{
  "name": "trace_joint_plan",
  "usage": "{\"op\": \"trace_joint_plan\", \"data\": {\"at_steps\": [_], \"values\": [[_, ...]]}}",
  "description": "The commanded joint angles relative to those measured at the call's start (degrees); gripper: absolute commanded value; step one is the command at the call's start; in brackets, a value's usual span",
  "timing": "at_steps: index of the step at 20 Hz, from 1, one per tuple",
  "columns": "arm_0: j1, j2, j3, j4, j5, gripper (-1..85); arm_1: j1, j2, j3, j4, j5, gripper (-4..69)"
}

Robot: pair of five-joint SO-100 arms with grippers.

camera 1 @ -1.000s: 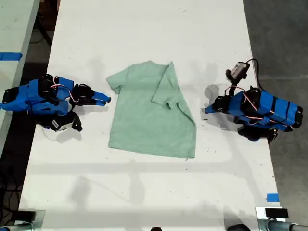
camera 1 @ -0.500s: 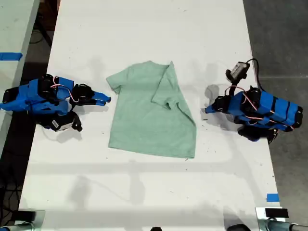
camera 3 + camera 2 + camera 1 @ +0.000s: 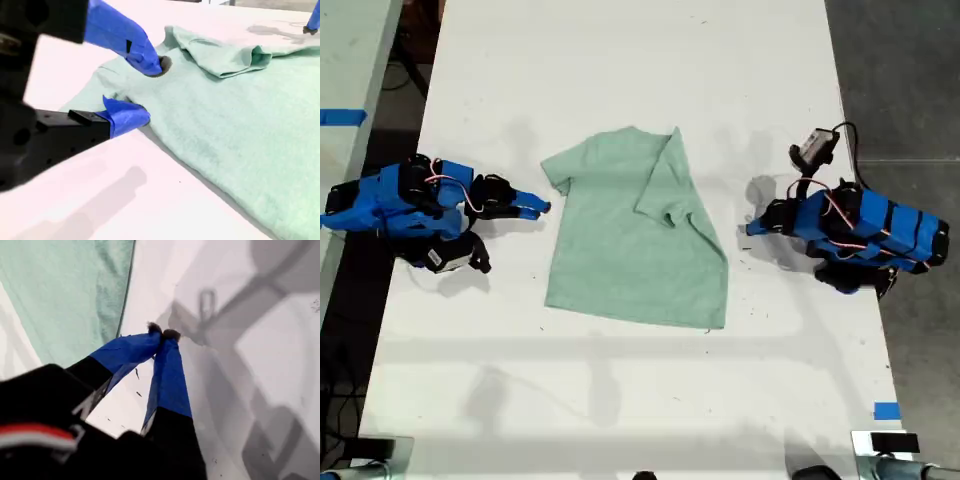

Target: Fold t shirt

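Exterior view: second gripper (image 3: 542, 208) parted beside t shirt (image 3: 630, 245); first gripper (image 3: 750, 229) clenched, empty.

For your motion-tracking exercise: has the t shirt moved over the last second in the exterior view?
No. The t shirt lies in the same spot on the table, its folded sleeve unchanged, between both arms.

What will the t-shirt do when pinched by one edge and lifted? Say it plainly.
Probably floppy: the t-shirt lies flat with one side already folded over in soft creases. Likely light, thin cloth. It would probably drape and drag on the table rather than slide stiffly.
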Motion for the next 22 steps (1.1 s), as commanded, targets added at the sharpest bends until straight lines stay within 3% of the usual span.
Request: {"op": "trace_joint_plan", "data": {"at_steps": [1,13,15,19,21,22], "values": [[-0.79,0.35,0.35,0.0,-0.88,12.5,-0.09,0.62,1.67,-0.18,0.09,1.2],[-1.49,0.35,0.97,-0.09,0.09,12.4,-0.09,0.62,1.85,-0.26,0.26,1.2],[-2.81,0.35,0.62,-1.49,16.61,12.6,-0.18,0.62,1.85,-0.26,0.35,1.2],[2.2,0.35,-3.52,-2.72,12.66,12.2,-0.26,0.62,1.85,-0.26,0.44,1.2],[1.14,0.35,-1.14,-3.87,2.29,12.7,-0.18,0.62,1.85,-0.26,0.44,1.2],[2.2,0.35,-0.97,-3.34,0.79,12.8,-0.26,0.62,1.85,-0.26,0.44,1.2]]}}
